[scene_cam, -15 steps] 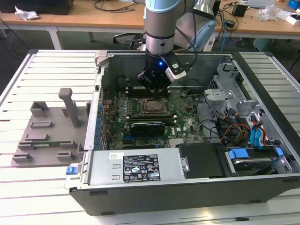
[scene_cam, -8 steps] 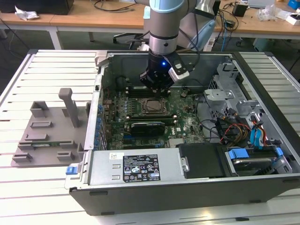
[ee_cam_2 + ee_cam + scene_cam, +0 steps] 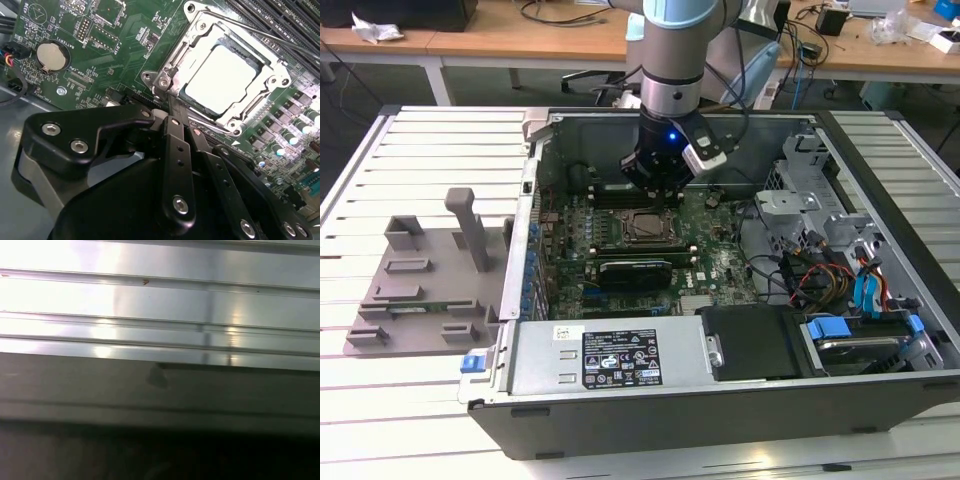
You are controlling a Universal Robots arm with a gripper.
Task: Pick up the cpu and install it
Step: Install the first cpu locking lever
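Observation:
The cpu (image 3: 225,80), a flat square chip with a silver top, lies inside the metal socket frame (image 3: 170,75) on the green motherboard (image 3: 125,45). In the second wrist view my gripper (image 3: 172,104) hovers close beside the frame's corner. Its two black fingers (image 3: 176,145) are pressed together with nothing between them, and they do not touch the chip. In the exterior view the gripper (image 3: 656,188) hangs inside the open computer case (image 3: 720,390), just behind the socket (image 3: 642,228).
A long black card (image 3: 635,270) lies in front of the socket. Cables and drive bays (image 3: 840,290) fill the case toward the exterior view's right. A grey fixture plate (image 3: 425,285) sits on the slatted table to the left. The first wrist view faces pale metal ridges (image 3: 160,315).

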